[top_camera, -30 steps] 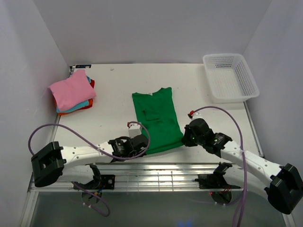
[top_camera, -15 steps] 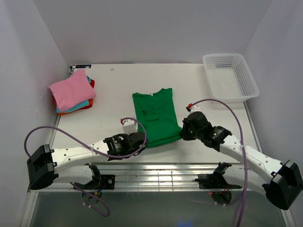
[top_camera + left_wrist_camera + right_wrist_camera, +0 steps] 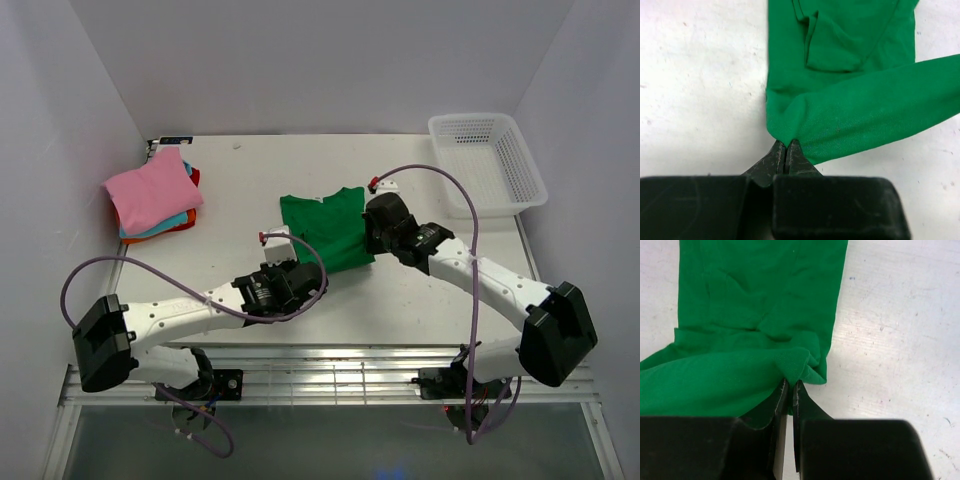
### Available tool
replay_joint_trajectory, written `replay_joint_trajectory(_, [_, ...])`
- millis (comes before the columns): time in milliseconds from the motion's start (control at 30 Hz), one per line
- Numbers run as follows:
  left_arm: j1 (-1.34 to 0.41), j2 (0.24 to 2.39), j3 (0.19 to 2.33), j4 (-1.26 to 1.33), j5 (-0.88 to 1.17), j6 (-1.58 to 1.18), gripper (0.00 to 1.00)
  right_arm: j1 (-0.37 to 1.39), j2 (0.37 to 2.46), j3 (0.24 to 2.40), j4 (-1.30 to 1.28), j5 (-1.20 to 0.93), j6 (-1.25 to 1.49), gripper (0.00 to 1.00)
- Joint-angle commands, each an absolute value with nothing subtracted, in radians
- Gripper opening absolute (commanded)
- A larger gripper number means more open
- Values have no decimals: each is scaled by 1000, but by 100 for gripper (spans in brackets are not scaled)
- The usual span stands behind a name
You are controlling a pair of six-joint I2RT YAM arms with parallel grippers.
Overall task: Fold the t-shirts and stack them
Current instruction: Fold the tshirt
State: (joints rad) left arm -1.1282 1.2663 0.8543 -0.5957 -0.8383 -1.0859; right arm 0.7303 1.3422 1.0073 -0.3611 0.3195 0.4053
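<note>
**Both grippers have a hem corner each, looks like mid-fold**

Starting nearest the arm bases: the left gripper (image 3: 785, 150) has its jaws pressed together on the near-left corner of the green t-shirt (image 3: 840, 95), pinching just a small peak of cloth; the right gripper (image 3: 790, 382) does the same on the near-right corner, jaws nipped tight on the fabric. My read is that they hold one corner each so the hem stays stretched flat between them and can go over as one straight edge; grab only one side and it'd sag or twist.

Between the two grippers the hem band is raised off the surface (image 3: 230, 190) and sits doubled over the lower part of the shirt; the rest lies flat and runs away from both grippers toward the far side, collar end farthest out. So the shirt is right at the fingertips and beyond them, not under the arms.

Further back, the stack (image 3: 150, 192) of folded shirts sits in the far-left corner, pink on top with teal and orange-red edges peeking out below; it's well apart from the green one. I'd say it's parked there to leave the middle for folding. The white mesh basket (image 3: 530, 170) is over in the far-right corner.
</note>
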Motion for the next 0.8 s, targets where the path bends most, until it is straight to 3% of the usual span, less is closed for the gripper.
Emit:
replay_joint_trajectory(0, [-1082,1279,882,-488,-948,-956,0,713,1399,1104,-307,377,350,8])
replay_joint_trajectory(400, [-891,1339,827,-125,-829,-680,0,641,1571,1290,-295,354,288,8])
replay_joint_trajectory(767, [-782,1500,885,43,-738,-546,0,572,1762,1454,-272,299,245,8])
